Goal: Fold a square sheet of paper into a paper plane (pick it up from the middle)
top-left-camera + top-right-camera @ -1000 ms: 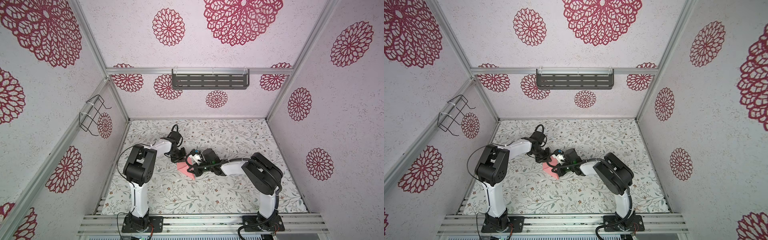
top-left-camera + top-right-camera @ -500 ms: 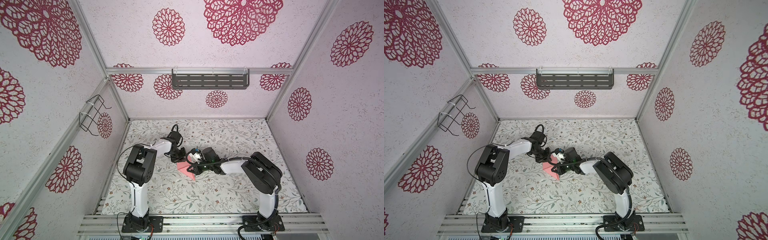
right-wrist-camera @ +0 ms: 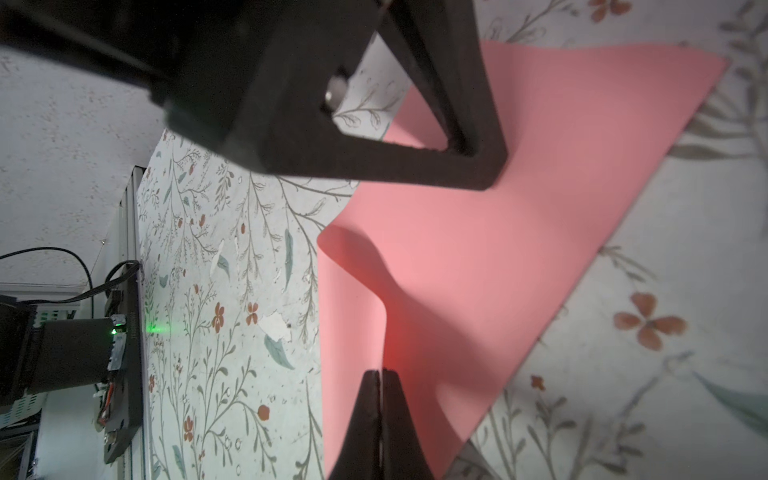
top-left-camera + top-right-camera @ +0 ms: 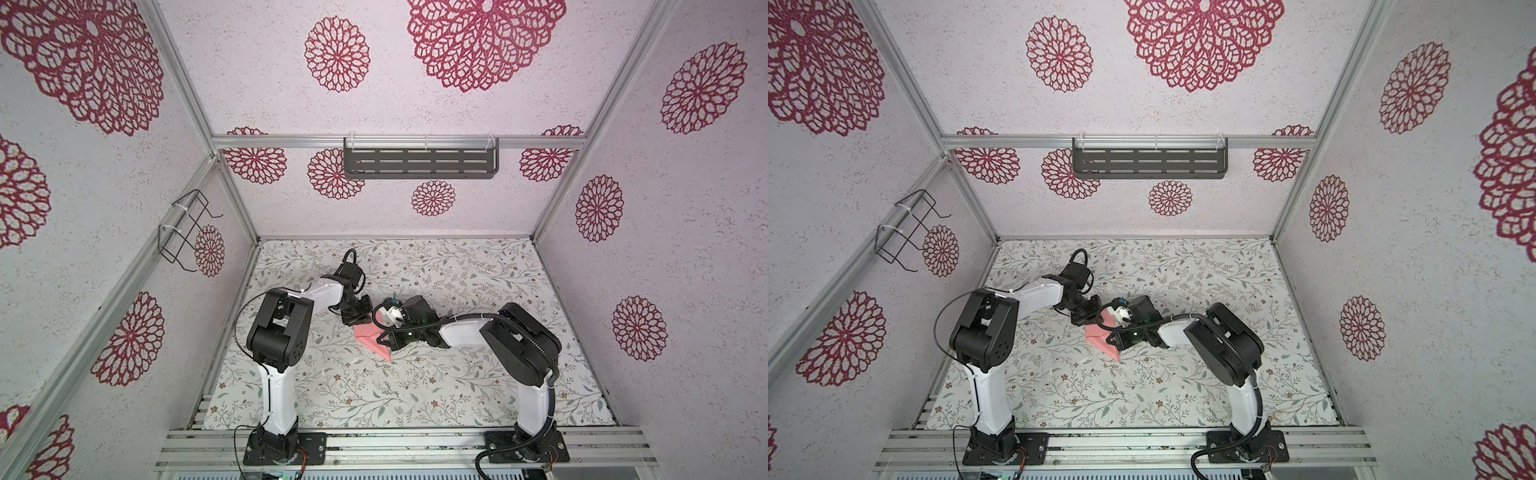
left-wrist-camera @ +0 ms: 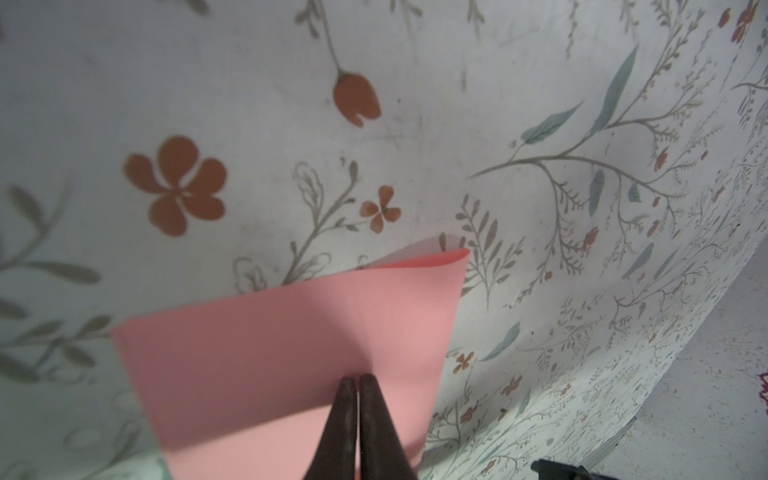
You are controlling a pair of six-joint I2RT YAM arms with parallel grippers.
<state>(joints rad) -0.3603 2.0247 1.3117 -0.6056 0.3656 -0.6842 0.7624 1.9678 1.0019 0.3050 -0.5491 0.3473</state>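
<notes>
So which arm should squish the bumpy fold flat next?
Probably the right. The right gripper has its shut jaws at the raised fold in the square sheet of paper, so it could slide along it. The left gripper, jaws shut, rests on a flatter part, pinning the sheet.

**Sheet at mid-surface, a claw on either side**

The square sheet of paper (image 4: 368, 336) lies near the middle of the surface (image 4: 478, 386), between the two arms in both top views. The left claw (image 4: 354, 323) comes down on the sheet's far left part, its tip touching the paper. The right claw (image 3: 380, 374) meets the sheet from the right, at an edge lifted off the surface. Behind and above them, a shelf (image 4: 419, 164) hangs on the back wall. A wire rack (image 4: 183, 232) hangs on the left wall.
</notes>
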